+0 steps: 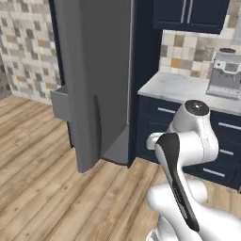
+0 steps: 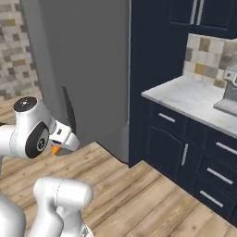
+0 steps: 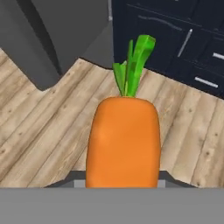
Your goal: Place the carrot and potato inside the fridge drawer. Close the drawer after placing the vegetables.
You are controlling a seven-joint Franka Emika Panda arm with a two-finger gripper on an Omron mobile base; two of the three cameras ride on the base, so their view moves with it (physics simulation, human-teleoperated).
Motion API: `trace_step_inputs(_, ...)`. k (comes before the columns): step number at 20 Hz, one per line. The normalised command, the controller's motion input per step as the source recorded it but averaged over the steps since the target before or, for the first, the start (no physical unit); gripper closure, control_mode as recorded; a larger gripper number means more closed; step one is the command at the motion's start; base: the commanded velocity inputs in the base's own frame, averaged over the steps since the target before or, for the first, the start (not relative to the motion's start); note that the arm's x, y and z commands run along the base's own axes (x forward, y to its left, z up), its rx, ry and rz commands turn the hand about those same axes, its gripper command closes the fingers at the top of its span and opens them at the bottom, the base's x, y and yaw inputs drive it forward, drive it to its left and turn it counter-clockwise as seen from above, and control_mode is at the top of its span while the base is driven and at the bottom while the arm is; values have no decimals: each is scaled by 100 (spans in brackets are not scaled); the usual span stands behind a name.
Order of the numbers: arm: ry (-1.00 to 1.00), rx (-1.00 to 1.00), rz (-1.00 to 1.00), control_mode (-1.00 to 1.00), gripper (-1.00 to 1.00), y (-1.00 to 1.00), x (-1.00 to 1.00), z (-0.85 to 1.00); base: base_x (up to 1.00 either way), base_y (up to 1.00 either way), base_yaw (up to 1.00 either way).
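Jaws pinching carrot (image 3: 123, 140) (leafy top forward), gripper (image 2: 59, 147) carrying it low toward grey fridge (image 1: 96, 70) for drawer drop.

The arm (image 1: 188, 155) is glossy white with rounded, bulbous links. A dark curved panel runs down one link, and round dark caps with pale centres cover its joints.
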Motion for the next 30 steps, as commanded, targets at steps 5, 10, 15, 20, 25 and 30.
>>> trace_step_inputs(5, 0, 0, 0, 100, 100, 0, 0, 0, -60, 0, 69)
trace_step_inputs(10, 0, 0, 0, 100, 100, 0, 0, 0, 5, 0, 65)
trace_step_inputs(15, 0, 0, 0, 100, 100, 0, 0, 0, 71, -13, 58)
trace_step_inputs(20, 0, 0, 0, 100, 100, 0, 0, 0, 91, -15, 47)
trace_step_inputs(25, 0, 0, 0, 100, 100, 0, 0, 0, 96, 0, 24)
trace_step_inputs(30, 0, 0, 0, 100, 100, 0, 0, 0, 85, 2, -5)
